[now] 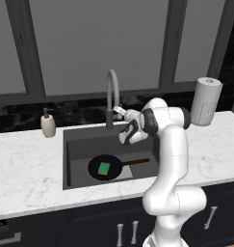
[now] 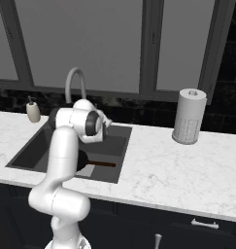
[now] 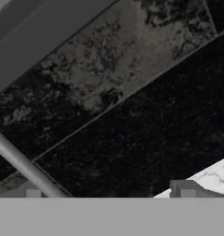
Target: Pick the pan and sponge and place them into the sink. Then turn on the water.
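The white arm rises upright from its base, bends at a dark elbow joint and reaches level, forward and to the left. Its hand [image 1: 119, 112] is spread wide open, fingers [image 3: 185, 188] parted, holding nothing.

Black pan [image 1: 105, 168] with a dark brown handle; the sponge [image 1: 104, 168] on it shows a green top, a yellow edge perhaps, too small to be sure. Dark grey sink [image 1: 80, 144] set in a white counter [image 1: 27, 173] with grey marble veining. Grey faucet [image 1: 111, 89], dark at its base. Beige soap dispenser [image 1: 48, 125]. White paper towel roll [image 1: 206, 101] with a fine dotted pattern. Black mottled backsplash [image 3: 132, 129].
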You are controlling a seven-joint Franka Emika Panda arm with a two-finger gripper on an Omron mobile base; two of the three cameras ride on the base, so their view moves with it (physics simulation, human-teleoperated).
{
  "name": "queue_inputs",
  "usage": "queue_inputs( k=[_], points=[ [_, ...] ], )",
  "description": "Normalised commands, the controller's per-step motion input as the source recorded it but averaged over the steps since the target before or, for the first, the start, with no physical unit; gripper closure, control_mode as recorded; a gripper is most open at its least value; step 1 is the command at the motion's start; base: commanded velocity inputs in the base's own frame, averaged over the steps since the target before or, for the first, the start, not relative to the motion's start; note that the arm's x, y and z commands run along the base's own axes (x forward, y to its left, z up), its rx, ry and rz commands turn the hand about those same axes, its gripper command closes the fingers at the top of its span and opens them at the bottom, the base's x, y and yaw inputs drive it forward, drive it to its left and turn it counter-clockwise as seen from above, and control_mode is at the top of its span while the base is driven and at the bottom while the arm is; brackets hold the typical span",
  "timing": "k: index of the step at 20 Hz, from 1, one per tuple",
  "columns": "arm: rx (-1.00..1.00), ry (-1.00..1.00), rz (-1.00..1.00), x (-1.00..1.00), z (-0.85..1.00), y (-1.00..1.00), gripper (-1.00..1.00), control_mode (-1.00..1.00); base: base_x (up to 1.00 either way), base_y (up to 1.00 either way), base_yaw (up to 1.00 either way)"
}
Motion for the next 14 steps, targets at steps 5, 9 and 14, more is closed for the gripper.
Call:
queue_inputs(
  k=[5, 9, 14],
  points=[
    [0.45, -0.09, 0.00, -0.03, 0.00, -1.00, -1.00, -1.00, 0.00, 0.00, 0.00],
    [0.49, -0.09, 0.00, 0.00, 0.00, -1.00, -1.00, -1.00, 0.00, 0.00, 0.00],
    [0.50, -0.10, 0.00, 0.00, 0.00, -1.00, -1.00, -1.00, 0.00, 0.00, 0.00]
  ],
)
